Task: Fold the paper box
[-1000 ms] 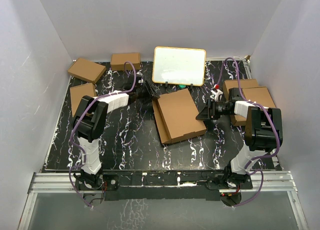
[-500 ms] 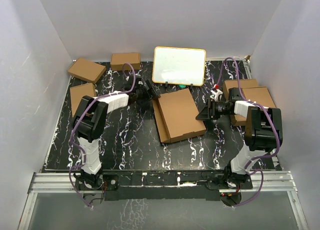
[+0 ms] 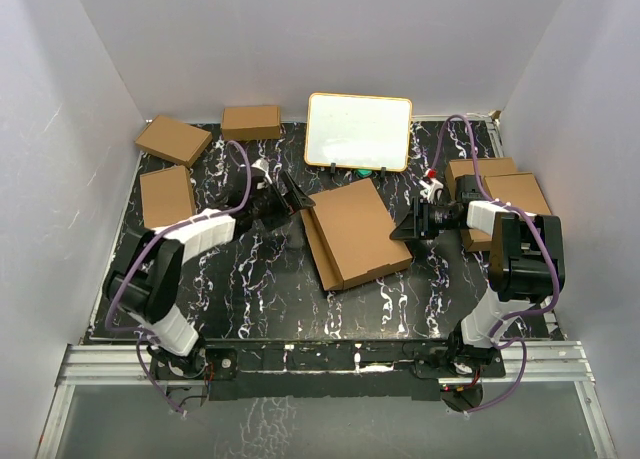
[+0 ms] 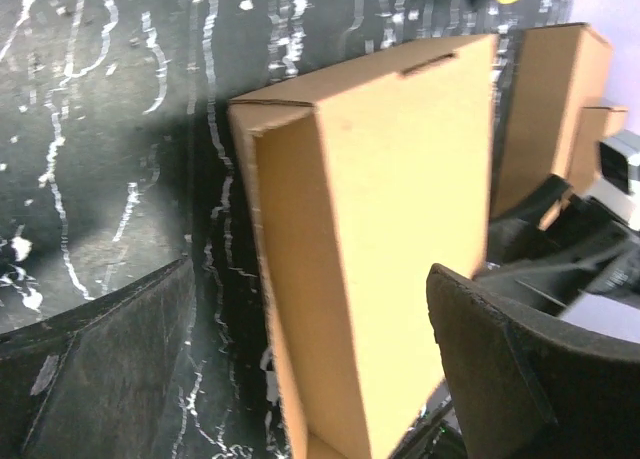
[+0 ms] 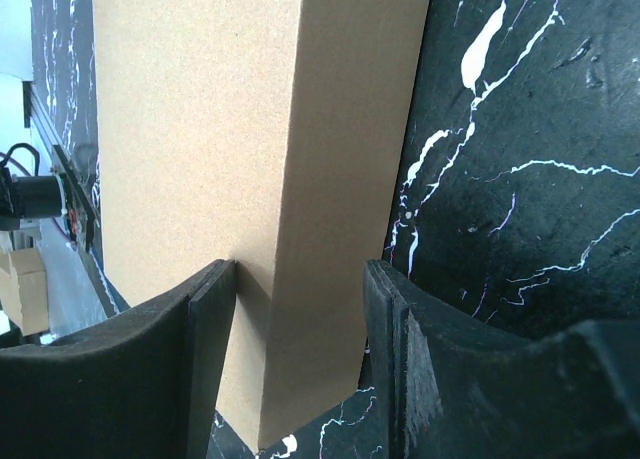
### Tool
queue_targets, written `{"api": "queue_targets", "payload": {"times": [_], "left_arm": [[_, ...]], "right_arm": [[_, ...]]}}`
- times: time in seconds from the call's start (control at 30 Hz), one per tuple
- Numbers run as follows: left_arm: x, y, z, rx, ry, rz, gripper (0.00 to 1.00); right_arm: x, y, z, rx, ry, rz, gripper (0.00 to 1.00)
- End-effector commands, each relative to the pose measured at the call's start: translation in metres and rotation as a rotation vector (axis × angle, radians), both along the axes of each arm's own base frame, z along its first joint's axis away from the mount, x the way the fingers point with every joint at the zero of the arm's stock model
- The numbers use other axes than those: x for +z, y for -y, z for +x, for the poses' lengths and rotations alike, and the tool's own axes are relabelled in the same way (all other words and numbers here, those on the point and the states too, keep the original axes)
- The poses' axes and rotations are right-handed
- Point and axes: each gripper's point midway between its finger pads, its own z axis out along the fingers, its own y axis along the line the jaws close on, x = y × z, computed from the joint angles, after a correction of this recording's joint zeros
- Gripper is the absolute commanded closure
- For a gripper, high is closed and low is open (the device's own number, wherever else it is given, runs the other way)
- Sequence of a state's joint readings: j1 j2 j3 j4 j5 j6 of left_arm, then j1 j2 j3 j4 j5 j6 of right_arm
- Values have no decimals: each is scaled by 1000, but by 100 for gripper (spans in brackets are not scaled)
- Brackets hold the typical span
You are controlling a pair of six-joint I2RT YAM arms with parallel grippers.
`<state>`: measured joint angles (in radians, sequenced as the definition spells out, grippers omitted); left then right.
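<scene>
**Item 1, paper box** (image 3: 355, 229): folded up, a flat brown mailer lying at centre of the table (image 3: 250, 279), set a bit askew. You'll see its L side wall in the top view. The L wrist view (image 4: 390, 229) shows a small slit near one top edge.

**Item 2, left gripper** (image 3: 292, 192): released, jaws spread wide. It sits just off the box's far-L corner, not touching it. In its own cam (image 4: 310, 279) you look past both fingers at the box, w/ nothing between the pads.

**Item 3, right gripper** (image 3: 403, 226): at the box's R edge, grasping the paper box. Its wrist cam (image 5: 300, 279) shows cardboard (image 5: 200, 129) filling the gap, w/ a finger hard against each side, jaws abt half apart.

**Item 4, white-faced board** (image 3: 358, 131): tan frame, propped at far centre, just behind the box.

**Item 5, small brown boxes**: two far-L (image 3: 173, 140) (image 3: 251, 122), one L (image 3: 166, 196), and a stack R (image 3: 497, 194) beside the R arm.
</scene>
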<state>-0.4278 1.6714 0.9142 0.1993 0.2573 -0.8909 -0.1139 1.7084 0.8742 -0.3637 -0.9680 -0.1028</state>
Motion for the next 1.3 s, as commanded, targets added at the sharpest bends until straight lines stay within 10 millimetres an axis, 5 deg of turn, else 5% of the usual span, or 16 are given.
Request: {"api": "queue_targets", "payload": {"times": [0.0, 0.3, 0.47, 0.9, 1.27], "left_arm": [[52, 7, -5, -43, 125, -90, 3], [42, -2, -82, -23, 63, -147, 3], [36, 17, -118, -8, 54, -184, 3], [5, 61, -137, 17, 10, -146, 3], [-15, 78, -155, 51, -94, -109, 9]], "right_arm": [[-23, 13, 7, -5, 23, -119, 44], [-22, 12, 7, -3, 24, -115, 44], [-22, 11, 7, 0, 26, -117, 44], [-22, 10, 7, 3, 25, -117, 44], [-22, 9, 7, 5, 26, -119, 44]]}}
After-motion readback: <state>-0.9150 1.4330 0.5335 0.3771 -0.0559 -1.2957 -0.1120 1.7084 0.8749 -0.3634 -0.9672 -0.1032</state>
